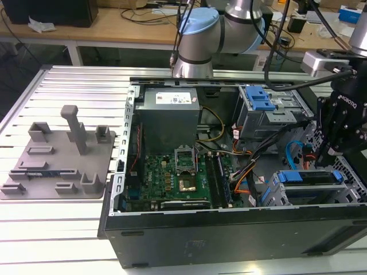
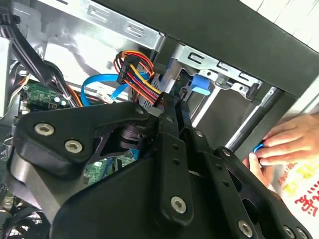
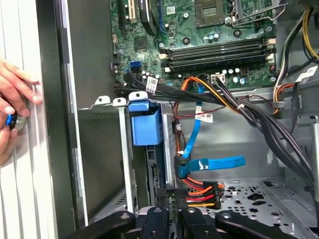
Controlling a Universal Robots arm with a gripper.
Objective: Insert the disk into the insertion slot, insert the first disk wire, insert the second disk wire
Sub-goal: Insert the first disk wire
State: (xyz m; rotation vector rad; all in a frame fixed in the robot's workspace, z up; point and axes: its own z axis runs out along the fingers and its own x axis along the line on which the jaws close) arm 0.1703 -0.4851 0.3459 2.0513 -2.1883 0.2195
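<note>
The disk [image 1: 312,189] lay flat inside the insertion slot [image 1: 351,192], so that step looked done. At the disk's end, the claw [image 3: 172,195] was clenched on the black plug of the many-coloured wire [image 3: 202,191], as both wrist views suggested. The plug was close against the disk's connector edge, but I could not tell whether it had seated. The blue flat wire [image 3: 214,163] curved just beside the disk, near that plug, and I could not tell whether it was joined to the disk.

The likeliest trouble was a skewed plug. If it met the disk's socket tilted, a push could bend the contacts or jam it half home. The stiff bundle might also drag the plug sideways in the grip. The blue flat wire lay close enough to the disk's end to be snagged or trapped. A person's hands were over the table outside the computer case [image 1: 229,229], beyond the disk. A nudge to the case could carry the disk off line.
</note>
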